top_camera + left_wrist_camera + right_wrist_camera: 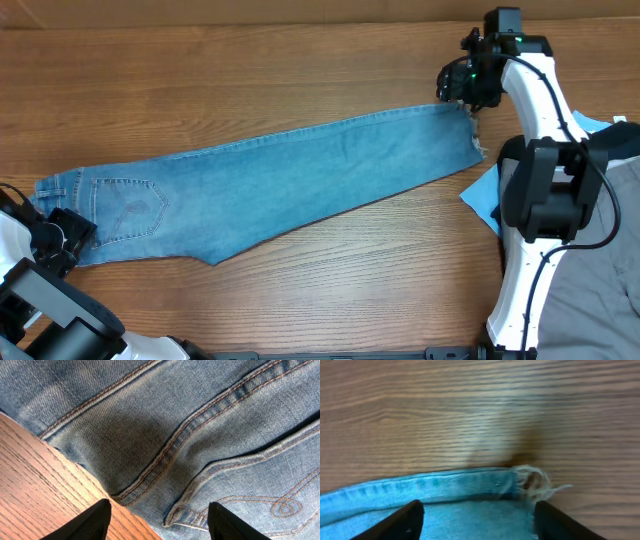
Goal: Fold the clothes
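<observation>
The light-blue jeans point(270, 180) lie flat across the wooden table, folded leg on leg, waist at the left and frayed ankle hem at the right. My left gripper point(62, 232) is open over the waist corner; its view shows the seams and back pocket point(200, 440) between the fingertips point(159, 520). My right gripper point(468, 92) is open above the hem's far corner; its view shows the frayed hem point(532, 482) and the denim edge point(445, 485) between the fingertips point(479, 517).
The wooden table point(300, 70) stretches behind and in front of the jeans. At the right edge lie a blue cloth point(485, 195) and grey-beige trousers point(600, 290), partly under the right arm's base point(545, 190).
</observation>
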`<state>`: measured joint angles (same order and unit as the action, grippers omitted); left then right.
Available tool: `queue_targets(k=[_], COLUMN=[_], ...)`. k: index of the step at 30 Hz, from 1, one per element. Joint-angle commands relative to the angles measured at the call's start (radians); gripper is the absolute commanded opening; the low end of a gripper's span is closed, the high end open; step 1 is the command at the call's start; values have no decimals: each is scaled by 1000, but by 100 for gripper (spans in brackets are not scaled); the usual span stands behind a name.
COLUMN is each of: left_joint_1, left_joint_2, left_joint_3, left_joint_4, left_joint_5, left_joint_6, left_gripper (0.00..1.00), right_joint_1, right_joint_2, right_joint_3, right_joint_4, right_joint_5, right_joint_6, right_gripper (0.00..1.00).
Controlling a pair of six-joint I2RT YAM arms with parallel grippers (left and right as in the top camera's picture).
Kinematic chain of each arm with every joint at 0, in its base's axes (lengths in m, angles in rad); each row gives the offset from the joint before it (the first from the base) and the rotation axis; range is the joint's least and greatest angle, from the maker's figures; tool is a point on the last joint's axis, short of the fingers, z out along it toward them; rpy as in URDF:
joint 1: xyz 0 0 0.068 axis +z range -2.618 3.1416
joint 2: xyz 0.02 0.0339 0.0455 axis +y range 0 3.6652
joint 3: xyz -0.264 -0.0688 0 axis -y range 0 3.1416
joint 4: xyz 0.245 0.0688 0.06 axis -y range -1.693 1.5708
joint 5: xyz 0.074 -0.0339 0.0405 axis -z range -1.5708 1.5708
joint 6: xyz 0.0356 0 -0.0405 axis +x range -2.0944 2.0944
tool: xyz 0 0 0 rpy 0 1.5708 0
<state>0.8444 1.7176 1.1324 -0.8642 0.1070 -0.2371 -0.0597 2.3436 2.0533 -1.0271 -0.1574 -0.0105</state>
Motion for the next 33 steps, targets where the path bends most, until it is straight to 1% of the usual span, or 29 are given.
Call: queue_targets(k=[1,2,6,9,11,12,15,17,18,19,21,22,25,27,30,33], left_joint_1=[2,2,2,1,0,0,0,0,0,0,0,0,-2,-3,-3,-3], left_joint_2=[5,4,5,5,5,4,2,-1,-3,-16,-36,-47,-81,-108,-151,-202], left_joint_3=[13,13,13,13,13,13,16,27,38,68,113,139,220,267,314,336], left_joint_4=[0,0,0,0,0,-1,-2,-2,-3,-11,-42,-61,-129,-175,-225,-251], left_joint_5=[-5,-6,-5,-5,-5,-2,-1,25,59,140,164,165,177,196,217,235], left_joint_6=[-5,-2,-2,-2,-2,-1,40,44,53,82,85,92,110,111,110,110], left_gripper=[65,65,66,66,67,67,56,56,56,59,60,61,61,61,61,61], right_joint_1=[-45,-54,-88,-99,-99,-99,-98,-97,-96,-96,-96,-96,-108,-126,-159,-192], right_joint_2=[-10,-9,-6,-2,6,14,17,18,18,18,18,17,10,-4,-35,-66], right_joint_3=[14,13,-26,-82,-127,-159,-204,-224,-230,-235,-234,-228,-174,-95,56,229], right_joint_4=[-8,-12,2,22,35,47,64,69,71,68,70,71,47,0,-71,-172], right_joint_5=[-5,-9,-25,-46,-58,-92,-228,-299,-327,-362,-364,-365,-362,-333,-186,-79], right_joint_6=[3,3,2,-11,-24,-25,-77,-78,-94,-122,-122,-121,-99,-67,21,34], right_gripper=[67,65,66,65,63,62,60,55,49,35,11,4,4,4,4,4])
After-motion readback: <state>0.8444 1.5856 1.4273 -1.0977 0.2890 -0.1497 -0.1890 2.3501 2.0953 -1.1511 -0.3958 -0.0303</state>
